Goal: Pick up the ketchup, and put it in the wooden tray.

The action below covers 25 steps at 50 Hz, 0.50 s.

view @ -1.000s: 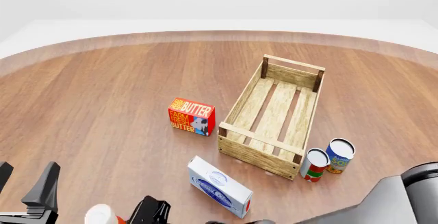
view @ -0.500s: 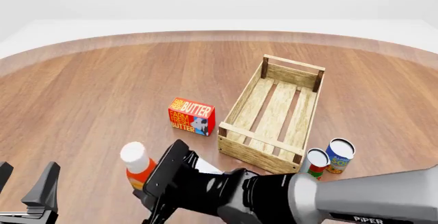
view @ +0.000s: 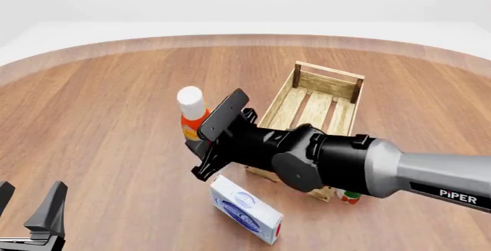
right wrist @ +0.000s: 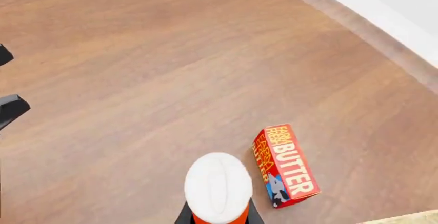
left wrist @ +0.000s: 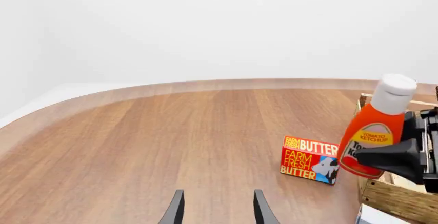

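Ketchup, slim orange-red plastic bottle (view: pixel 192 113), clamped upright in right tool (view: pixel 208 133); left tool (left wrist: pixel 215 208) apart, idle. Carry over light slatted wooden tray (view: pixel 330 90), clear near rim, lower gently.

Bright, even, diffuse light, no clear source. Shadows very soft and faint: thin dark contact patches under the wooden tray (view: pixel 311 126) and butter box (left wrist: pixel 309 159). No glare, no blur, no edge distortion. All views sharp; clean render, white background.
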Each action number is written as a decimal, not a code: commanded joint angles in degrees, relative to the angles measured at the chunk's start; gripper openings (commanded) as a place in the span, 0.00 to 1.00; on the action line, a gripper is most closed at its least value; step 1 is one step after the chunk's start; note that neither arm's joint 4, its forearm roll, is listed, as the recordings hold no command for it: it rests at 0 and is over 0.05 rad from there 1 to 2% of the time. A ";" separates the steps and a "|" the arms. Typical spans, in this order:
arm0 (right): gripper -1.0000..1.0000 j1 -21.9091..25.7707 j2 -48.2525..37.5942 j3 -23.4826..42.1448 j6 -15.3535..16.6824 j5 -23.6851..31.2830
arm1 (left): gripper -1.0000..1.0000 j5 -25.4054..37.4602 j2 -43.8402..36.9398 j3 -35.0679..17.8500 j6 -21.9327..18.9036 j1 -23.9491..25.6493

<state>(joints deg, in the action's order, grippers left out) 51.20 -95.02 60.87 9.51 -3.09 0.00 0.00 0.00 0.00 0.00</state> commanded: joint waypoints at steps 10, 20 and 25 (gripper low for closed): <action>0.00 -13.88 2.33 0.84 0.44 0.12 | 1.00 0.00 0.00 0.00 0.00 0.00; 0.00 -19.61 1.30 0.38 0.35 -0.86 | 1.00 0.00 0.00 0.00 0.00 0.00; 0.00 -22.71 0.45 0.20 0.44 -1.50 | 1.00 0.00 0.00 0.00 0.00 0.00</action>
<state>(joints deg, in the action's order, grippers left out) 34.14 -93.94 61.09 10.68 -3.65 0.00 0.00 0.00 0.00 0.00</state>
